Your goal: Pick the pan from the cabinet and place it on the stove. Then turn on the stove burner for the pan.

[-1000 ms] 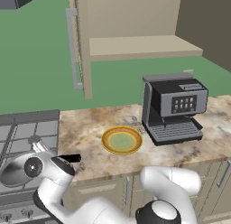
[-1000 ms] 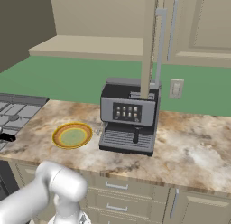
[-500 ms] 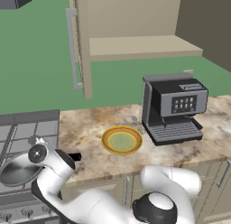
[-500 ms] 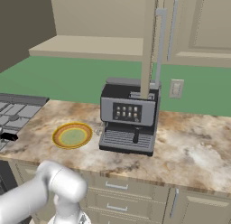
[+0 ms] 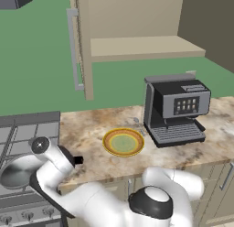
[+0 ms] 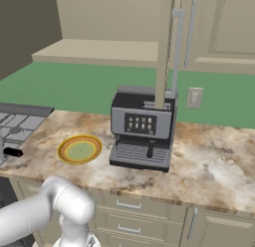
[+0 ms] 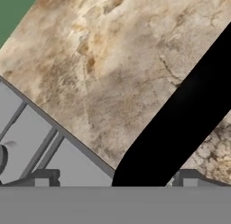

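Jaws spread wide and empty straddle the pan (image 5: 19,170) handle, pan apparently seated on the stove (image 5: 27,130), burner knob left to turn

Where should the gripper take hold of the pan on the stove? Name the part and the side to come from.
Grip the pan by its straight black handle, coming down from above with a finger on each long side. The handle sticks out sideways over the counter, narrow enough for the open gripper to straddle, while the round bowl is too wide and shallow.
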Motion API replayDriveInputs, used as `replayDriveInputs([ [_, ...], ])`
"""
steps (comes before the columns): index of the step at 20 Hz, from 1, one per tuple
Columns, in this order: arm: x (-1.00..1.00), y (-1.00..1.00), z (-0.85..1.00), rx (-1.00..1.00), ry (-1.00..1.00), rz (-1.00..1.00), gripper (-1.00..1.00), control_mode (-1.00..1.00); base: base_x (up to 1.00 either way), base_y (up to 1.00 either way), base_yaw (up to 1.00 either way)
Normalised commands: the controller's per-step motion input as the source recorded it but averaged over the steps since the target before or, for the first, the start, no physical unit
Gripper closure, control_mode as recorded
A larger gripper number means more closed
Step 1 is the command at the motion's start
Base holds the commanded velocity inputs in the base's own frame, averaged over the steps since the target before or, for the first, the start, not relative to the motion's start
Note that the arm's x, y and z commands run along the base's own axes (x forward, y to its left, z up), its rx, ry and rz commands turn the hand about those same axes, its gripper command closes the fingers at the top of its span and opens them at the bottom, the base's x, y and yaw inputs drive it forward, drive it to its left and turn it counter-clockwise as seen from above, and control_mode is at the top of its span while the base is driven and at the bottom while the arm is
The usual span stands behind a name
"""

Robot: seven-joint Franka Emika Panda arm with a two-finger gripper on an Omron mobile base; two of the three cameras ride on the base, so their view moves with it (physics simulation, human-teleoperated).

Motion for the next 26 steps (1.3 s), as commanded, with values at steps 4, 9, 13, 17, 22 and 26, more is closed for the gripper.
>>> replayDriveInputs([
  [4, 0.02, 0.04, 0.0, 0.0, 0.19, -0.06, -1.0, -1.0, 0.0, 0.0, 0.0],
  [9, 0.0, 0.01, -0.02, 0.0, 0.16, -0.08, -1.0, -1.0, 0.0, 0.0, 0.0],
  [13, 0.0, 0.0, 0.0, 0.0, 0.05, -0.08, -1.0, -1.0, 0.0, 0.0, 0.0],
  [17, -0.11, 0.0, 0.06, 0.0, 0.0, -0.1, -1.0, -1.0, 0.0, 0.0, 0.0],
  [22, -0.09, 0.0, 0.07, 0.0, 0.0, -0.07, -1.0, -1.0, 0.0, 0.0, 0.0],
  [26, -0.53, 0.0, 0.23, 0.0, -0.02, -0.02, -1.0, -1.0, 0.0, 0.0, 0.0],
])
